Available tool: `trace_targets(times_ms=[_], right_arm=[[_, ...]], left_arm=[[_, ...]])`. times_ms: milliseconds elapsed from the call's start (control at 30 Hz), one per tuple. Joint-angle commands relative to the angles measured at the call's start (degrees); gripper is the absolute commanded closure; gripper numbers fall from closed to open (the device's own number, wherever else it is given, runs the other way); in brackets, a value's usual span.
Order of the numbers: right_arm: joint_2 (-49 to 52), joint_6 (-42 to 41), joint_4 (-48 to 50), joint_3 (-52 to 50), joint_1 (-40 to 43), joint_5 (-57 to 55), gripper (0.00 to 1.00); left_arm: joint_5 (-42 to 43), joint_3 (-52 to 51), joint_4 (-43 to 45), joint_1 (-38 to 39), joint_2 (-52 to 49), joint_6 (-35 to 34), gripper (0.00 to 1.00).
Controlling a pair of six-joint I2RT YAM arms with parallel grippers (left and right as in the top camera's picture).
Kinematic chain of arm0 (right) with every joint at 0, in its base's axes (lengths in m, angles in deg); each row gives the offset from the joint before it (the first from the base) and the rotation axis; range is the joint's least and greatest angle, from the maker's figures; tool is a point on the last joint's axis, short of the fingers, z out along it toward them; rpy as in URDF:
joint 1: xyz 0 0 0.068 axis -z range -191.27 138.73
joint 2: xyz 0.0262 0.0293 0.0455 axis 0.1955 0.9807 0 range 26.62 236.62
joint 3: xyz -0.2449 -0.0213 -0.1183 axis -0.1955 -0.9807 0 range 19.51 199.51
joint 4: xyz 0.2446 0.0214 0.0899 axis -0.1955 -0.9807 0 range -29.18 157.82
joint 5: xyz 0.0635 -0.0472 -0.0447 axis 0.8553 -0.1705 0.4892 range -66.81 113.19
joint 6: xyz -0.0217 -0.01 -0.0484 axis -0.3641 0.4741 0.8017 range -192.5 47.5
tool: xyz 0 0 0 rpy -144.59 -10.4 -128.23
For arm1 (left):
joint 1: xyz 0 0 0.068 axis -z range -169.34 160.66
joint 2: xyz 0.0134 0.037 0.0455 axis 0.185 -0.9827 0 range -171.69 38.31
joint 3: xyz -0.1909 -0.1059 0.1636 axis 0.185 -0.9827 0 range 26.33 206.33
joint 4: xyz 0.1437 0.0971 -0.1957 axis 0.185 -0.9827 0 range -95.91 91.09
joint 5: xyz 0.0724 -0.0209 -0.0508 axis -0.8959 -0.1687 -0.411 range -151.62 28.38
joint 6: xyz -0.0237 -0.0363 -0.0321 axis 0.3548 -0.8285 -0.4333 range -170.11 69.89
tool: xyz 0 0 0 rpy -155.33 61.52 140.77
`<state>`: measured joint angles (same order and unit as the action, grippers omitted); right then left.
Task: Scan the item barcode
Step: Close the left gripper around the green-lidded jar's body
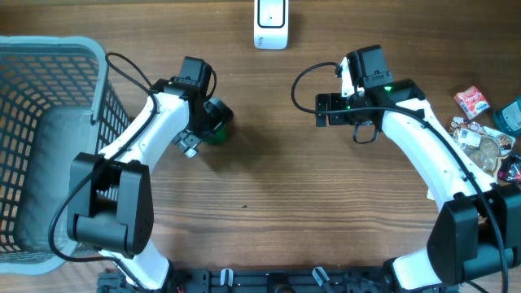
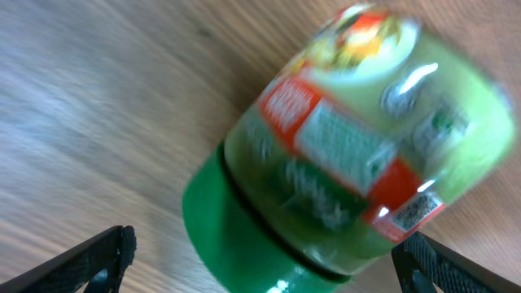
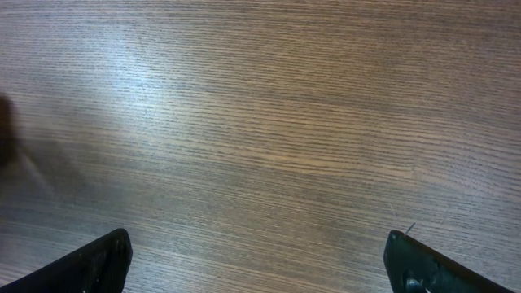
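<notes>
The item is a jar (image 2: 350,155) with a green lid and a red and white label, blurred in the left wrist view. It seems to lie on its side on the table, lid away from the camera. A small printed code (image 2: 415,210) shows near the label's lower right edge. My left gripper (image 2: 264,252) is open, its fingertips (image 2: 110,252) standing wide on either side of the lid without touching it. From overhead the jar (image 1: 220,124) is mostly hidden by that gripper (image 1: 207,126). A white scanner (image 1: 270,23) stands at the table's far edge. My right gripper (image 1: 324,110) (image 3: 256,248) is open over bare wood.
A large grey mesh basket (image 1: 49,138) fills the left side of the table. Several snack packets (image 1: 480,130) lie in a heap at the right edge, beside the right arm.
</notes>
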<state>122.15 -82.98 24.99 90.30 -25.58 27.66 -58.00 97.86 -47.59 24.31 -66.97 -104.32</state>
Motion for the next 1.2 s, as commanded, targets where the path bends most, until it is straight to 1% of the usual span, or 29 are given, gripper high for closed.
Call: trace_targets(times_ms=[0, 100, 200, 333, 433, 500, 700, 767, 833, 933, 1167], right_arm=[[-0.2, -0.2, 0.2, 1.2, 0.1, 0.7, 0.0], [-0.2, -0.3, 0.3, 1.2, 0.1, 0.7, 0.0], [-0.2, -0.2, 0.3, 1.2, 0.1, 0.7, 0.0], [-0.2, -0.2, 0.4, 1.2, 0.1, 0.7, 0.0], [-0.2, -0.2, 0.4, 1.2, 0.1, 0.7, 0.0], [-0.2, -0.2, 0.7, 1.2, 0.1, 0.7, 0.0], [-0.2, -0.2, 1.5, 1.1, 0.1, 0.7, 0.0], [-0.2, -0.2, 1.5, 1.1, 0.1, 0.7, 0.0], [-0.2, -0.2, 1.4, 1.1, 0.1, 0.7, 0.0], [-0.2, -0.2, 1.4, 1.1, 0.1, 0.7, 0.0], [-0.2, -0.2, 1.1, 1.1, 0.1, 0.7, 0.0]], left_arm=[[-7.6, -0.2, -2.9, -0.4, 0.4, 4.0, 0.0], [-8.8, -0.2, -4.8, -0.4, 0.4, 5.2, 0.0], [-11.0, -0.2, -6.4, -0.4, 0.4, 5.2, 0.0], [-11.0, -0.2, -6.2, -0.4, 0.4, 4.0, 0.0], [-7.5, 0.1, -6.2, -0.3, 0.5, 3.0, 0.0], [-6.8, 0.3, -6.2, 0.0, 1.0, 3.0, 0.0], [-6.3, 2.1, -6.2, 3.8, 7.3, 7.2, 0.0], [-6.1, 3.5, -6.3, 4.8, 10.0, 7.5, 0.0], [-3.9, 4.9, -6.1, 4.7, 11.9, 7.3, 0.0], [-2.9, 5.4, -6.1, 3.5, 11.4, 7.1, 0.0], [-1.5, 5.4, -5.6, 2.4, 5.1, 7.4, 0.0]])
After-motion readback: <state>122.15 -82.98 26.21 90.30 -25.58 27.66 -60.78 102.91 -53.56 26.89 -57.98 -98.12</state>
